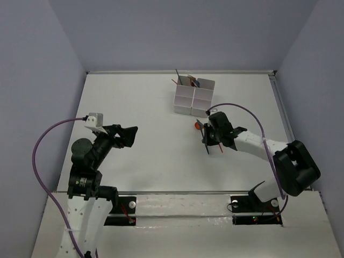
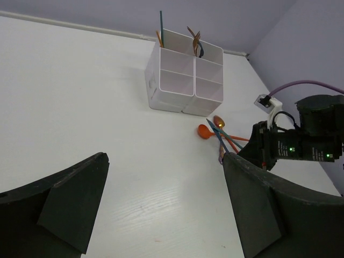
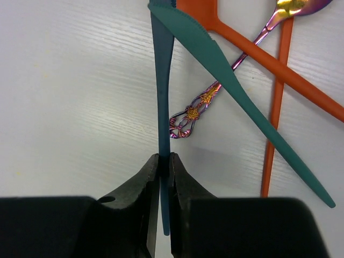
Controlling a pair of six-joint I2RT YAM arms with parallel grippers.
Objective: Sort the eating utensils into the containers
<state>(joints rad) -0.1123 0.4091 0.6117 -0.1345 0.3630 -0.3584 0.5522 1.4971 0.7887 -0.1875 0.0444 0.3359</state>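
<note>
Right claw (image 3: 165,160), black: clenched on the handle of a thin dark teal plastic utensil (image 3: 162,97), just nearside of the white six-compartment plastic block (image 1: 193,97). Crossing that utensil, flat on the bench: teal plastic knife (image 3: 242,102), orange plastic utensils (image 3: 269,59), ornate iridescent metal spoon (image 3: 215,91). Left claw (image 1: 130,136): released, grasping nothing, well left of the block. Upright orange-brown and teal utensils (image 2: 196,40): in the block's far compartments. White wood-grain bench (image 1: 150,102): open left of the block. Pale lavender walls (image 1: 177,32): near behind the block, and along both sides.
</note>
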